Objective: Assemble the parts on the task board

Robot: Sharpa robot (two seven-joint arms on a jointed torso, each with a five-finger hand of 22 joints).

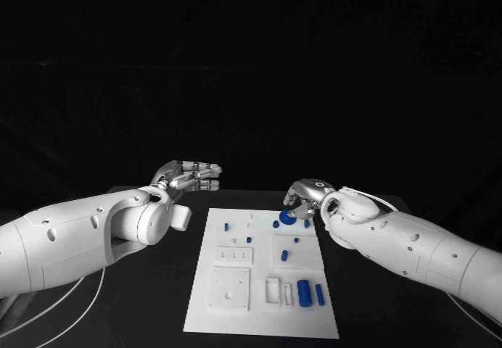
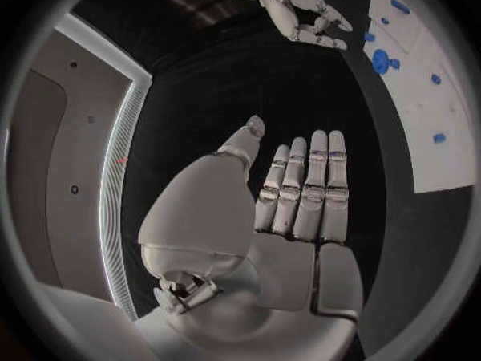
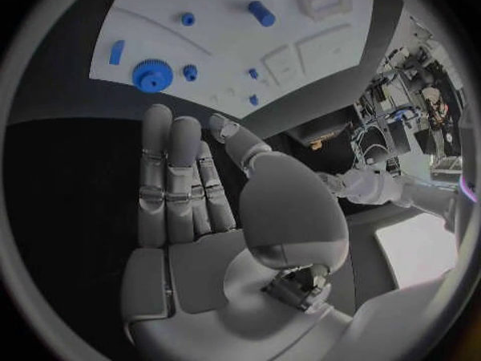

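The white task board point(image 1: 262, 319) lies in the middle of the black table. A blue gear point(image 1: 286, 216) sits near the board's far right corner, with small blue pieces point(image 1: 276, 224) beside it. My right hand point(image 1: 309, 197) is low at the gear, fingers curled toward its edge, holding nothing. In the right wrist view the gear point(image 3: 152, 75) lies beyond the fingertips point(image 3: 159, 119) of my right hand point(image 3: 191, 192). My left hand point(image 1: 188, 176) is raised off the board's far left, open and flat. It holds nothing in the left wrist view point(image 2: 301, 192).
A blue cylinder point(image 1: 305, 292) and a thinner blue pin point(image 1: 320, 293) lie near the board's front right. More small blue pieces point(image 1: 229, 226) stand on its far left. White cables point(image 1: 84, 304) hang by the left arm.
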